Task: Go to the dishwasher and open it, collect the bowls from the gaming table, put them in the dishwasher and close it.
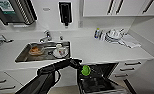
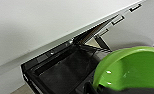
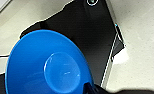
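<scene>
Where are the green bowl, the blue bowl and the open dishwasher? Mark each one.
green bowl [image 2: 133,67], left wrist view, on its inner wall.
blue bowl [image 3: 43,65], right wrist view, on its inside, near the flat bottom.
dishwasher [image 1: 98,83], head view, on its dark open interior below the counter.

1. The green bowl [image 2: 133,67] looks like smooth, glossy plastic, with small white glints on its inner wall.
2. The blue bowl [image 3: 46,66] is likewise smooth and glossy, plastic by its look, with a soft sheen in its round base.
3. The dishwasher [image 1: 99,80] has a dark, matt interior.
4. The sink [image 1: 23,56] is brushed metal with a dull shine, and the tap [image 1: 46,36] is brighter metal.
5. The countertop [image 1: 98,51] is smooth, matt white.
6. The drawer handles [image 1: 133,63] are dark and matt.
</scene>
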